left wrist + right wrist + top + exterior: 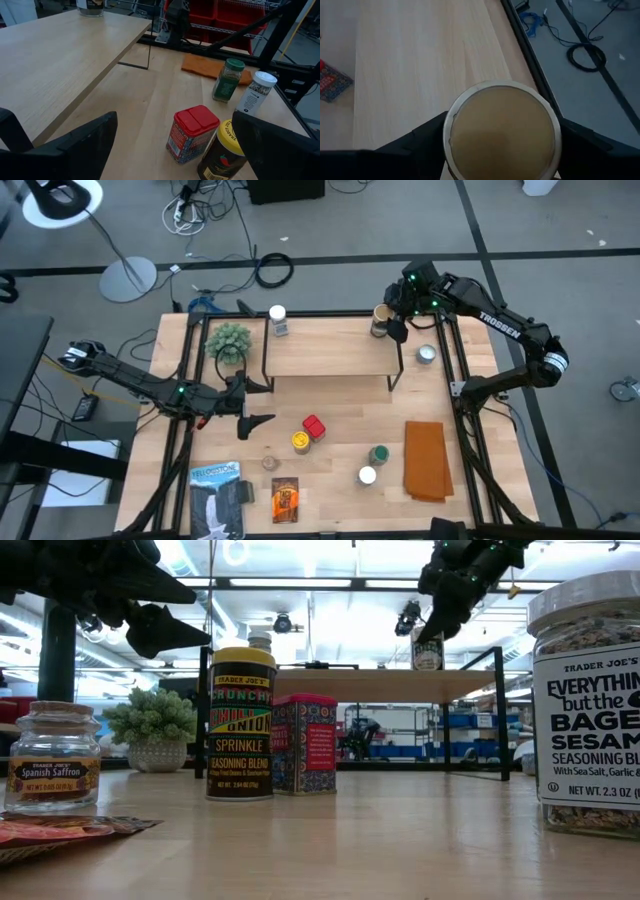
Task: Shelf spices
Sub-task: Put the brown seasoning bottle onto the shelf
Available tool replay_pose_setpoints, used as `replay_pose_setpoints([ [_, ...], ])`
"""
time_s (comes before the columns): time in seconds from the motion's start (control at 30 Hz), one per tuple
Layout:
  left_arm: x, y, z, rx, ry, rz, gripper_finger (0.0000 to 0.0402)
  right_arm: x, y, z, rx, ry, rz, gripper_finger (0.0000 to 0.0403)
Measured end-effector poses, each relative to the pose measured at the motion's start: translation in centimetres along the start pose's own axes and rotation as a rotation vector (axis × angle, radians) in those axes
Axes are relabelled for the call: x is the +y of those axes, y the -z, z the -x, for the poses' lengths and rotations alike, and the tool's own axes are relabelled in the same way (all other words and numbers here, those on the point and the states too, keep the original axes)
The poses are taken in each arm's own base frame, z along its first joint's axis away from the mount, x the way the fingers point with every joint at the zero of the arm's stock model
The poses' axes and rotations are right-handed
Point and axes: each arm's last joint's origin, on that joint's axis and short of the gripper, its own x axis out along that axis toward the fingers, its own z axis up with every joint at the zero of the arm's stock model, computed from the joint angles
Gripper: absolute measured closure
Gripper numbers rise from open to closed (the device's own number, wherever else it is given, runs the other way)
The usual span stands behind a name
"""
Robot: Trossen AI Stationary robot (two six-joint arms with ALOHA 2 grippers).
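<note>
The right gripper (388, 321) straddles the tan-lidded jar (501, 131) standing at the shelf's (330, 350) far right corner — fingers wide either side, contact unclear; the left gripper (250, 402) waits open.

Looking straight down from above the table (330, 430), taking in both arms, the shelf (330, 348) and floor around. Sitting at table-top height, facing level across the boards toward the shelf (385, 685) and room behind, with the yellow-lidded jar (241, 725) and red box (304, 743) in mid-view. Riding the left wrist, angled down past the shelf edge (65, 55) at that same red box (192, 132) and yellow-lidded jar (222, 155). Riding the right wrist, pointing down, close over a tan-lidded jar (502, 131) on the shelf top (415, 60).
</note>
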Motion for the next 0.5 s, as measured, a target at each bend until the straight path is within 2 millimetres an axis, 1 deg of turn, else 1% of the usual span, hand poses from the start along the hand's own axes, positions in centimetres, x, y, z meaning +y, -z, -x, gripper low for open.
replay_pose_setpoints([
  [0.17, 0.0, 0.0, 0.0, 0.0, 0.0, 0.0, 0.0003, 0.0, -0.01, 0.0, -0.002, -0.001, 0.069, 0.0105],
  [0.5, 0.0, 0.0, 0.0, 0.0, 0.0, 0.0, 0.0003, -0.04, -0.09, 0.0, -0.009, 0.004, 0.125, 0.0105],
])
